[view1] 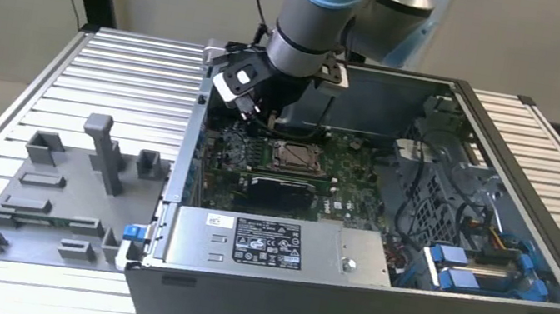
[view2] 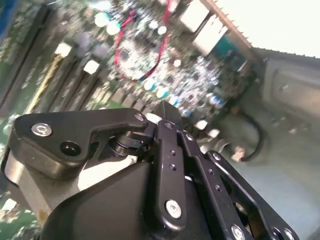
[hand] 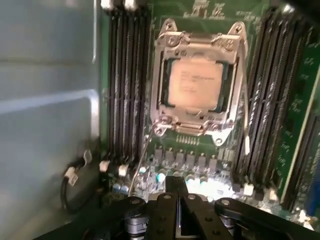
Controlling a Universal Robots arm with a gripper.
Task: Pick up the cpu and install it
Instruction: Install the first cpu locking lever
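**Chip sits in its socket as robot arm hangs over open computer**

The cpu (hand: 194,82), a flat square chip with a pale silver-grey top and a thin darker rim, lies level inside the socket frame (hand: 165,45). The socket is near the middle of the green motherboard (view1: 360,182), a little toward the board's far edge in the exterior view. The metal frame borders the chip on all four sides. A thin wire lever (hand: 140,160) slants away from one of the frame's corners.

The arm (view1: 305,34) reaches down over the far edge of the computer case (view1: 535,248) with its wrist tilted. The end effector (hand: 177,186) is low over the board, apart from the chip, just past a row of small components beside the socket. Its fingers are drawn together and grip nothing.

Banks of dark memory slots (hand: 125,75) flank the socket on two sides. A black cable with a white plug (hand: 70,182) lies by the case wall near the end effector.

The case lies open on the slatted tabletop (view1: 124,73), toward the exterior view's right, with a labelled power supply (view1: 266,243) along its near edge. Grey fixture blocks (view1: 36,203) stand beside the case, toward the tabletop's near corner at the exterior view's left.
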